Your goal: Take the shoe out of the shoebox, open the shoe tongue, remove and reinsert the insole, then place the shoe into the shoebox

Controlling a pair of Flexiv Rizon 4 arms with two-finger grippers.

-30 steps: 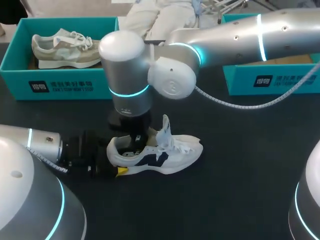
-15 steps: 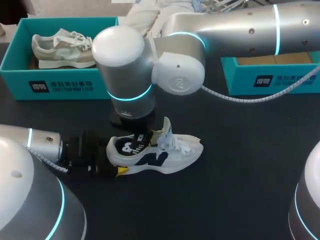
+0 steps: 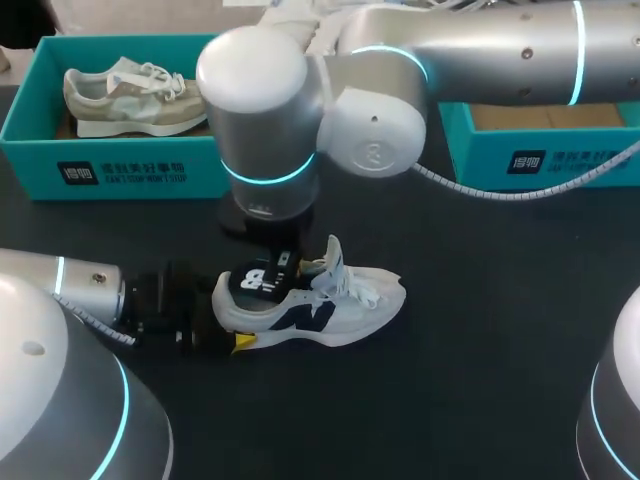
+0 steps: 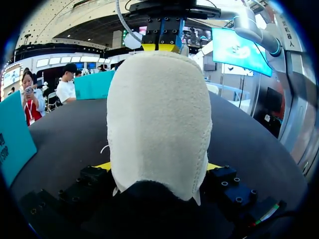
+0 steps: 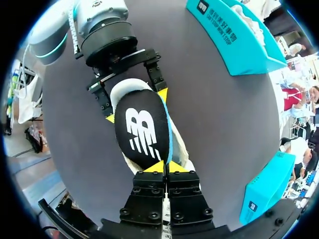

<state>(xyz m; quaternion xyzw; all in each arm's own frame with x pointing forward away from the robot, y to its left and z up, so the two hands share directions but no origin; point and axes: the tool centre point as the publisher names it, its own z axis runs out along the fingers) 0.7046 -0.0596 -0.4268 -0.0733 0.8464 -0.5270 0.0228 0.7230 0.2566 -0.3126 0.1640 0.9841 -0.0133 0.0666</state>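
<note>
step: insole work on the shoe (image 3: 330, 305); whether the insole (image 5: 144, 129) is coming out or going back in i cannot tell from this moment.
shoe: lies on its sole on the table (image 3: 480, 380), between the two boxes and outside both, toe toward my right arm's side.
tongue: tongue (image 3: 331, 258) stands upright, so the mouth is open enough to work through.
insole: black, logo side up, heel part raised out of the collar and tilted over the opening.
right gripper: right gripper (image 5: 164, 167) comes from above with fingers pinched narrow on the insole's edge; a thin grip, so the pull or push should run along the shoe's length, not sideways.
left gripper: left gripper (image 5: 136, 105) clamps the heel from both sides, low at the table; it should hold firm so the shoe does not lift or slide with the insole.
risk: insole could fold, or catch on the collar or laces.
boxes: left shoebox (image 3: 120, 165) holds a beige shoe (image 3: 125, 95); right shoebox (image 3: 540, 160) looks like the free one for the return.
</note>
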